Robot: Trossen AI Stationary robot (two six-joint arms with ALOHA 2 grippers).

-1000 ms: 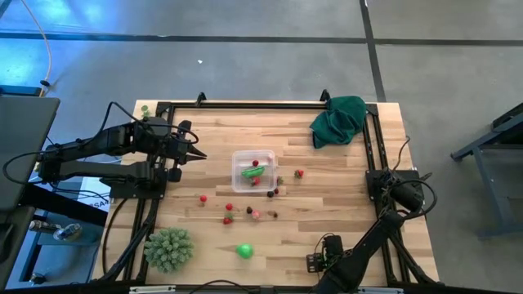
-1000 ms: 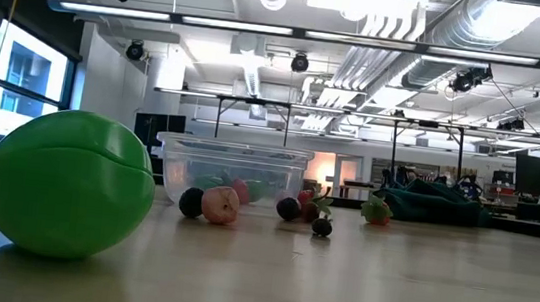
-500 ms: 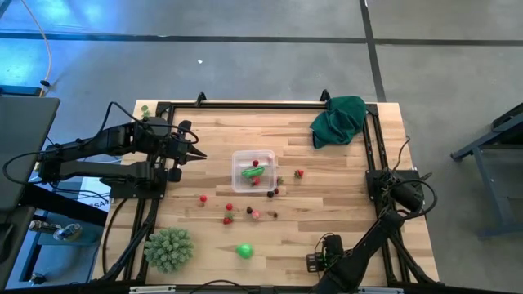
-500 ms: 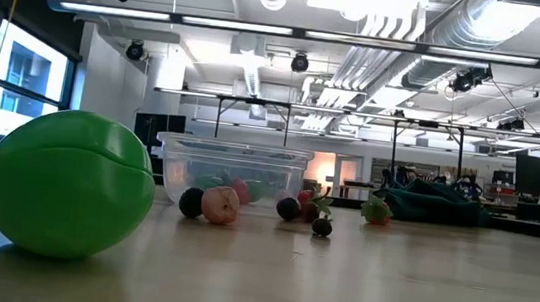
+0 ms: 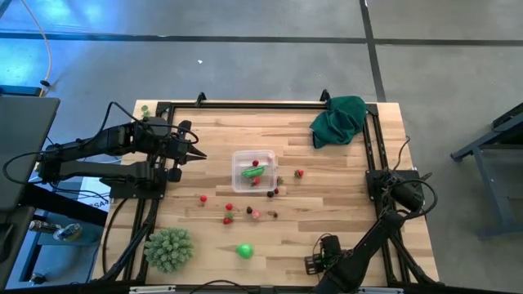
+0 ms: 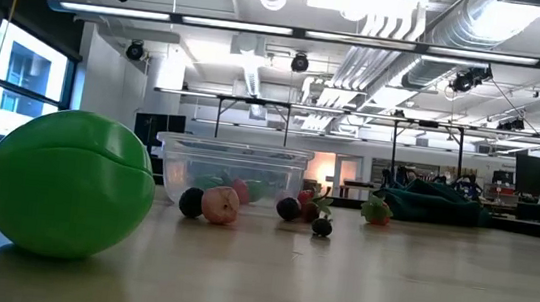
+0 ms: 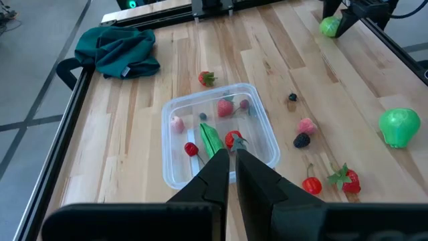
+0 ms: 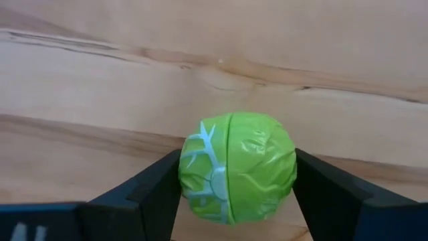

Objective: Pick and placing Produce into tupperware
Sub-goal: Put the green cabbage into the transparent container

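Inspection runs from the table's nine o'clock side to its three o'clock side. The left gripper (image 5: 198, 156) hangs at nine o'clock of the tupperware (image 5: 254, 171), apart from it, its jaws pressed together on nothing and pointing toward the container. A spiky pale-green ball (image 5: 169, 248) sits near the seven o'clock corner of the table (image 5: 343, 200), with a smooth bright green fruit (image 5: 244, 251) at its three o'clock; the low view shows that fruit large in the foreground. The tupperware stands upright near the table's centre and holds a green pod (image 7: 212, 139), a cherry (image 7: 191, 148), a red piece (image 7: 225, 107) and a pale pink piece (image 7: 176, 124). Loose produce lies at six o'clock of the container: a red piece (image 5: 203, 198), a red piece (image 5: 230, 207), a strawberry (image 7: 348, 179), a pink fruit (image 7: 307, 126), a blackberry (image 7: 301, 140) and a small dark berry (image 7: 292, 97). Another strawberry (image 5: 299, 173) lies at three o'clock of the container, apart from it. A dark green cloth (image 5: 338, 119) is bunched at the one o'clock corner. The right gripper (image 8: 234, 184) is low at the table's five o'clock edge, well apart from the tupperware; its wrist view shows a light green cabbage-like ball (image 8: 237, 167) between the two fingers (image 8: 144, 194), both fingers touching its sides, the ball just above the wood.
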